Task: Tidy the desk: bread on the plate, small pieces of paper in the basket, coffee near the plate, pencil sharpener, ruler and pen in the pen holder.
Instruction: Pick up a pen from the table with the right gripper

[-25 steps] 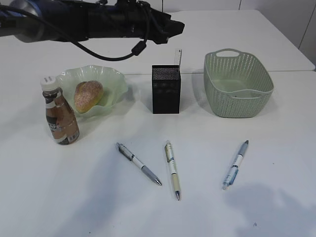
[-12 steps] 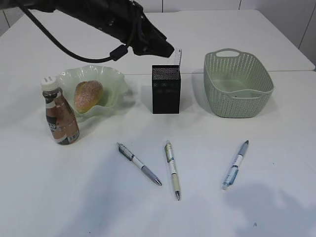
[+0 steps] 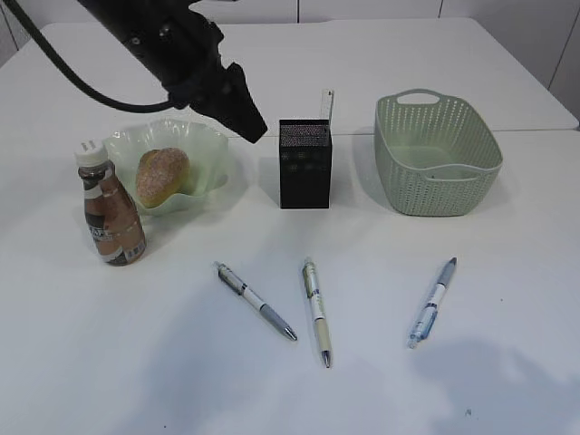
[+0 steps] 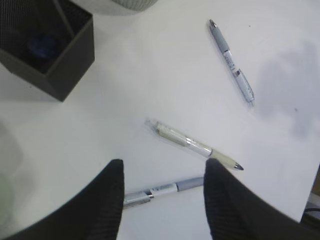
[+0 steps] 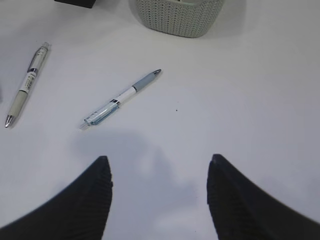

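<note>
Exterior view: the bread (image 3: pixel 163 175) lies on the plate (image 3: pixel 210 145), coffee (image 3: pixel 110 210) just left of it; three pens remain on the tabletop (image 3: pixel 507 299) near of the pen holder (image 3: pixel 304 164), where the ruler (image 3: pixel 326 104) stands.

Left wrist view: the left hand (image 4: pixel 163 176) hangs half open and empty above the grey pen (image 4: pixel 162 189).

Right wrist view: the right hand (image 5: pixel 159 175) is wide, empty, near the blue pen (image 5: pixel 121 97)

Off-task stuff, exterior view plus one wrist-cam scrap.
Pale panelled wall (image 3: pixel 362 9) along 12 o'clock, cut by two vertical seams. Grey-white side panels (image 3: pixel 555 45) at 2 o'clock, seams slanting. Soft grey shadow (image 3: pixel 494 376) at 5 o'clock. Dark strip (image 4: pixel 314 200) at 4 o'clock in left wrist view, too blurred to identify.
</note>
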Controlling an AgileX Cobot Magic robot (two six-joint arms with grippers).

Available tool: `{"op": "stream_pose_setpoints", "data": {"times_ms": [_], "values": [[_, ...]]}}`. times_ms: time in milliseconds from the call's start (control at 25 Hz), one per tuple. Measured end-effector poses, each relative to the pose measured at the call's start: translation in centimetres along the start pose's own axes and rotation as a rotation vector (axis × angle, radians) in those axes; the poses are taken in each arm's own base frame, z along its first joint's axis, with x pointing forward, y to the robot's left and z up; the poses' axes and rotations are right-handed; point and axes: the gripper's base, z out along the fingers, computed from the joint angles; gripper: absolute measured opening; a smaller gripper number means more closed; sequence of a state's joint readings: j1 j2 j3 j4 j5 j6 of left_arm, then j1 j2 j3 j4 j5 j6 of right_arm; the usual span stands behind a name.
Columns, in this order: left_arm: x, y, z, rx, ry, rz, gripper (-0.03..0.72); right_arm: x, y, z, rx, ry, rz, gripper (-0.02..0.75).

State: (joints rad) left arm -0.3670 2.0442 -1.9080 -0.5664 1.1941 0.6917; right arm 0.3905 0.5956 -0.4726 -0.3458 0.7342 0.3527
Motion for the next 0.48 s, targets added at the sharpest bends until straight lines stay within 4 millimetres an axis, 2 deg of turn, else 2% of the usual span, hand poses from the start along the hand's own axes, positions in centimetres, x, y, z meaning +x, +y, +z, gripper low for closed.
{"op": "stream_pose_setpoints", "data": {"times_ms": [280,480], "values": [[0.7,0.4,-0.5,-0.087,0.073,-0.284,0.364,0.0,0.1,0.0,-0.013,0.001,0.014,0.478],[0.7,0.3,-1.7,-0.149,0.076,-0.368,0.363,0.0,0.1,0.0,-0.015,0.002,0.017,0.478]]}}
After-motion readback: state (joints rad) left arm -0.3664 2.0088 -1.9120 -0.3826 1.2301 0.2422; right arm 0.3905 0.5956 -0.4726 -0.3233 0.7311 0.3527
